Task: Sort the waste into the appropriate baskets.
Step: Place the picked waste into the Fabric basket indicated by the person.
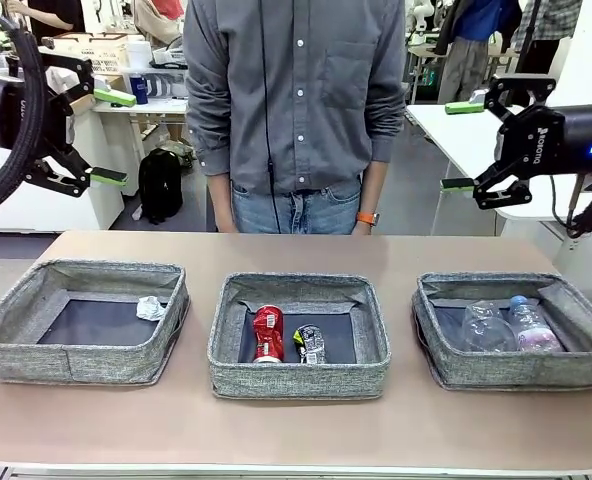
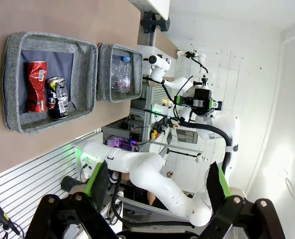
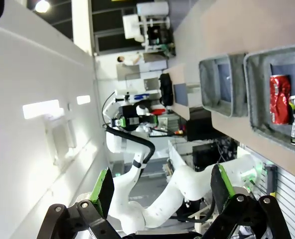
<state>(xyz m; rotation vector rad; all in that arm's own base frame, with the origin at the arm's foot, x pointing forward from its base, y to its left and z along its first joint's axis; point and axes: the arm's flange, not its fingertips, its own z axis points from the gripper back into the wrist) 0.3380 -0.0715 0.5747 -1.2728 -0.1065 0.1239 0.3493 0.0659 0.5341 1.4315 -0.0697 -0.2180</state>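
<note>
Front view: on the tan surface [image 1: 296, 420] stand three grey baskets. The left basket [image 1: 16, 345] holds the paper ball [image 1: 150, 308], the middle basket [image 1: 298, 378] the red can [image 1: 267, 333] and dark can [image 1: 310, 344], the right basket [image 1: 496, 372] the cup [image 1: 486, 328] and bottle [image 1: 532, 325]. A person [image 1: 296, 100] stands behind. The left pincer [image 1: 111, 137] and right pincer [image 1: 461, 146] hang released, high above.

Left wrist view: its fingers [image 2: 98, 180] are spread before white walls.

Right wrist view: its fingers [image 3: 103, 190] are spread too.

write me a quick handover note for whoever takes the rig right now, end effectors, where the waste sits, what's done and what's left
Left end effector: open, empty, raised over the table's left end.
Right end effector: open, empty, raised at the right.
Left grey woven fabric basket: crumpled white paper ball.
Middle grey woven basket: crushed red can and crushed dark multicoloured can, side by side.
Right grey woven basket: clear plastic cup and clear bottle with pink label.
Done: all visible litter is binned by type.
Left: nothing visible on the brown tabletop.
</note>
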